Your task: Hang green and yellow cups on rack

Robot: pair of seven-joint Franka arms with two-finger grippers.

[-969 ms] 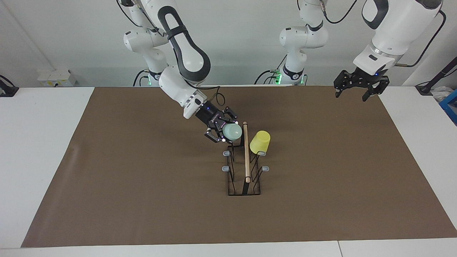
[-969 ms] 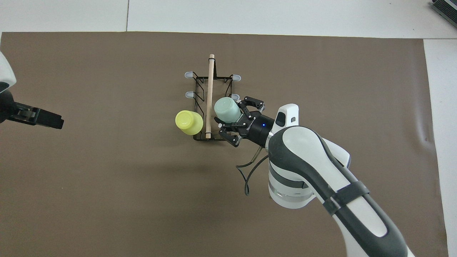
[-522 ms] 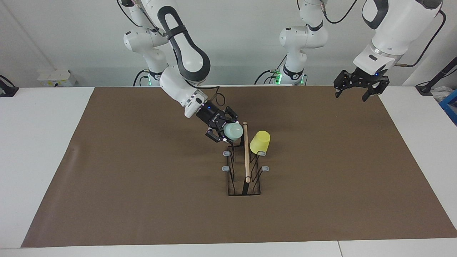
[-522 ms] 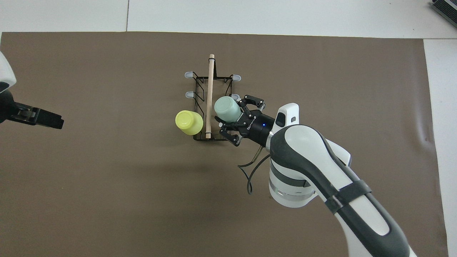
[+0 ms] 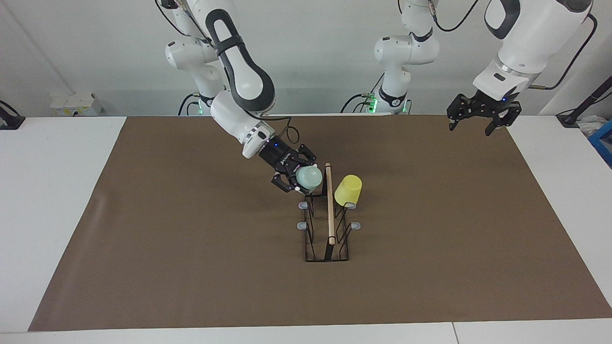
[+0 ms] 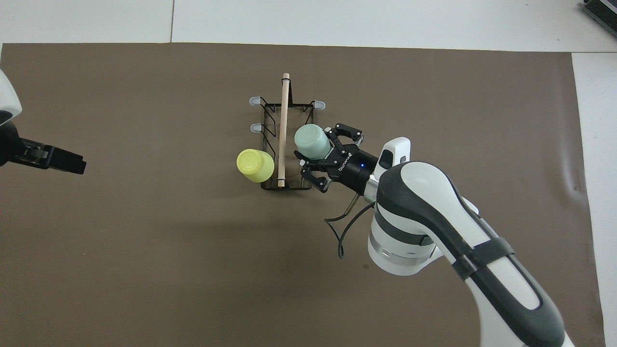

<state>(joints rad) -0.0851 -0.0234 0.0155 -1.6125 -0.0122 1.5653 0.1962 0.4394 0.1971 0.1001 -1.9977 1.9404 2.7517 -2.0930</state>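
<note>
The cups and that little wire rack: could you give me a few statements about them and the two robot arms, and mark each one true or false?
1. The yellow cup hangs on the rack. True.
2. The right gripper holds the green cup. True.
3. The left gripper carries a cup. False: it is empty, waiting over the left arm's end of the table.
4. The green cup lies on the brown mat. False: it is held up over the rack.
5. Both cups are on the same side of the wooden dowel. False: one on each side.
</note>
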